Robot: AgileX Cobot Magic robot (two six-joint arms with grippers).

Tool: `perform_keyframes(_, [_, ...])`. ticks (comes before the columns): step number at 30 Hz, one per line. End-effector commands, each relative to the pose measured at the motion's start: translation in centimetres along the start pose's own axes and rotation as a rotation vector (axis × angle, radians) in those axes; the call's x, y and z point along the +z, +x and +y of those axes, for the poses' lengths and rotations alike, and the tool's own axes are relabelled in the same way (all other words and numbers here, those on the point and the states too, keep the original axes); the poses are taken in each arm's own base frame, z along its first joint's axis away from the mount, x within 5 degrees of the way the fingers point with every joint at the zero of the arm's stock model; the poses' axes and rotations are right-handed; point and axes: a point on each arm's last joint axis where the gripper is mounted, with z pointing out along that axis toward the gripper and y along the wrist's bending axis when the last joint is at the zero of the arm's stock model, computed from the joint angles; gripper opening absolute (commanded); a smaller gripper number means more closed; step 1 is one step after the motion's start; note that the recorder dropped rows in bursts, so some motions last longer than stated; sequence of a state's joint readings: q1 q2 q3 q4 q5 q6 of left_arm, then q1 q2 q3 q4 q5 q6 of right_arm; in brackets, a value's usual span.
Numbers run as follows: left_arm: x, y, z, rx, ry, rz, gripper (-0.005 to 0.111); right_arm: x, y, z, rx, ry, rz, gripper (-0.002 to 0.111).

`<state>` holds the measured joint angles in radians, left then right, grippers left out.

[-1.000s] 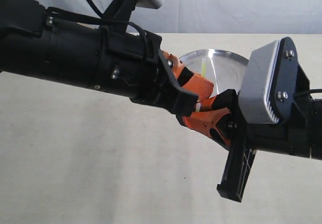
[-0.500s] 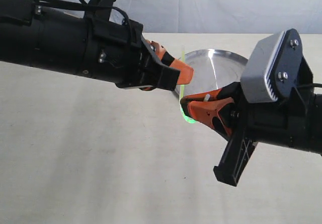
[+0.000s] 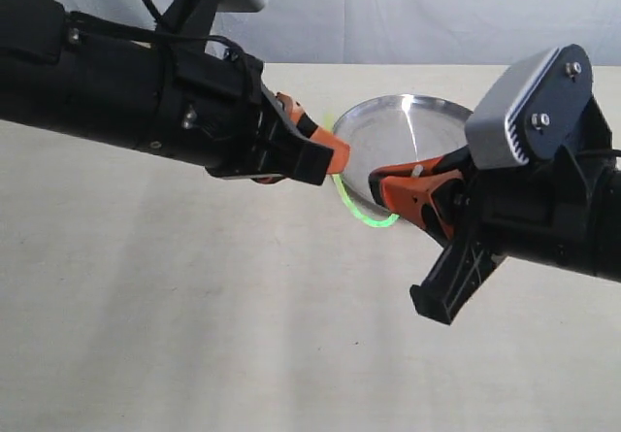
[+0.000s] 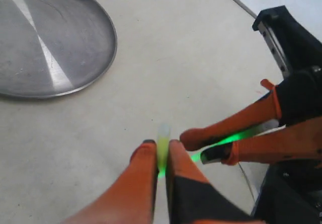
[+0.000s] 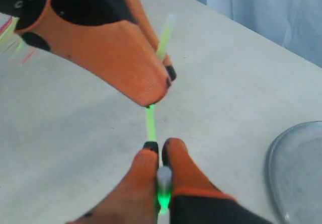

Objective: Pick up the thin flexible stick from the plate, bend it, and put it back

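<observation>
The bend is in hand: the left gripper (image 3: 333, 152) and right gripper (image 3: 380, 182) each pinch 1 end of the stick (image 3: 359, 220), which arcs in the air beside the plate (image 3: 432, 121) near the far edge of the desk (image 3: 194, 335). The next move likely calls for lowering it onto the plate, then releasing.

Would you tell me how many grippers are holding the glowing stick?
2. The left gripper pinches one end of the thin flexible stick, the right gripper the other, with it bowed between them near the plate.

thin flexible stick (image 3: 355, 215) ends pinched by left claw (image 3: 333, 152) and right claw (image 3: 380, 182), plate (image 3: 388, 126) lower rim behind them
</observation>
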<state>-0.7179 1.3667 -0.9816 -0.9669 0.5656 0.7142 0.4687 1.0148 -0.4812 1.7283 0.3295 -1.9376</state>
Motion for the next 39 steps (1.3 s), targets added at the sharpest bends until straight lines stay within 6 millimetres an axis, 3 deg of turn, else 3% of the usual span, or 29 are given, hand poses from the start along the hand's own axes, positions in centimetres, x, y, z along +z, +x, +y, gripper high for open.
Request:
perform_keyframes(1, [0.2, 0.8, 0.0, 0.009, 0.018, 0.078, 0.0, -0.2, -2.3, -0.8, 0.008, 0.048, -0.061, -0.001])
perform_keyframes(10, [0.2, 0.9, 0.0, 0.021, 0.019, 0.085, 0.0, -0.2, -4.5, -1.6, 0.013, 0.092, -0.109, -0.001])
perform_keyframes(26, [0.2, 0.8, -0.4, 0.05, 0.057, 0.073, 0.0, 3.3, -5.0, -2.4, 0.191, 0.014, -0.063, -0.001])
perform_keyframes(39, [0.2, 0.5, -0.4, 0.074, 0.053, 0.038, 0.0, 6.0, -4.0, -2.4, 0.282, -0.066, -0.002, -0.001])
